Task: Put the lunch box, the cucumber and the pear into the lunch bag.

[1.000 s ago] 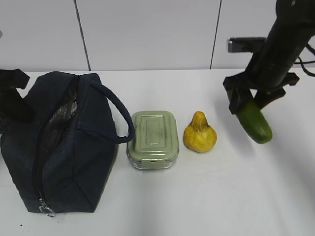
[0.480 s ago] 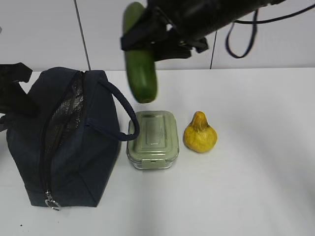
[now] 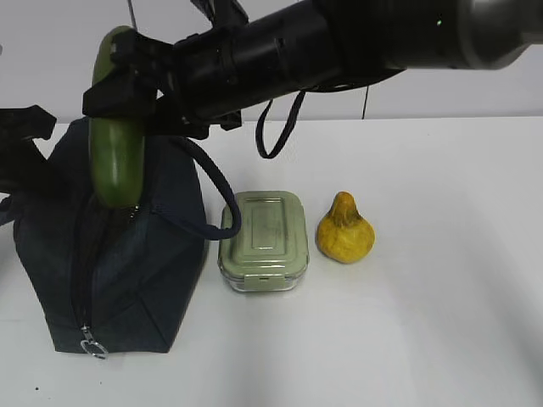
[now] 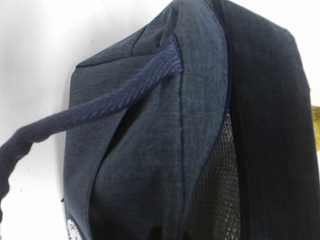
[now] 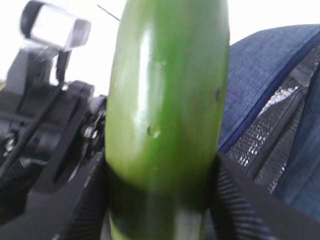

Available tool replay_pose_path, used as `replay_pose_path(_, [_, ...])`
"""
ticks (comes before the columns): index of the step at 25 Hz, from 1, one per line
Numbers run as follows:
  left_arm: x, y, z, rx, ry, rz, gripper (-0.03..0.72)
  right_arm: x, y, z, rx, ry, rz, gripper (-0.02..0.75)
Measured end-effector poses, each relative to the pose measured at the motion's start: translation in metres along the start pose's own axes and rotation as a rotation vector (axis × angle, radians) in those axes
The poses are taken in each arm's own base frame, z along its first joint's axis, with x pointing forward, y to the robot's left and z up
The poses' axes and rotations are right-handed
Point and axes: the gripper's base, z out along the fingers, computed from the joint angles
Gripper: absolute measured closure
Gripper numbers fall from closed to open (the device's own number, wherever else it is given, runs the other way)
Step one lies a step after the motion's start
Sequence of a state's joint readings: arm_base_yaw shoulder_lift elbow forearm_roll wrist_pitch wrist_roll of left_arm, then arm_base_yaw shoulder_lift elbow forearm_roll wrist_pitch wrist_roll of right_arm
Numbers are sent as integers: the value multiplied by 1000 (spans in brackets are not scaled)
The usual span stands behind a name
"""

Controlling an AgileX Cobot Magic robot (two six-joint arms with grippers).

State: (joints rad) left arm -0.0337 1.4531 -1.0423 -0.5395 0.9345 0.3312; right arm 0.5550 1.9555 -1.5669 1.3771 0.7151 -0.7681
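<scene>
The smooth cylindrical cucumber [image 3: 117, 144] is glossy dark green. The fabric lunch bag [image 3: 127, 254] is dark navy with silvery mesh lining. The glass lunch box's lid [image 3: 264, 231] is pale sage, the lumpy pear [image 3: 344, 231] yellow with brownish blotches

No legible text, label, brand, number or sign found in any view. The lunch bag [image 3: 119, 254], lunch box [image 3: 264, 237] lid, cucumber [image 3: 117, 127] and pear [image 3: 344, 231] carry no readable markings.
</scene>
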Motion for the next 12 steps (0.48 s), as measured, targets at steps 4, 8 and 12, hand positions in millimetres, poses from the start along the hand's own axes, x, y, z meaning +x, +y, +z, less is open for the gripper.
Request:
replay_pose_path(4, [0,0,0,0,0,0,702,3,-15,14,-26,-39,39,305])
replay_pose_path(8, [0,0,0,-1,-4,0,703,11,-34,27,-12,-19,59,305])
replay_pose_path(12, [0,0,0,-2,-5,0,703,22,-44,35,-2,46,35,305])
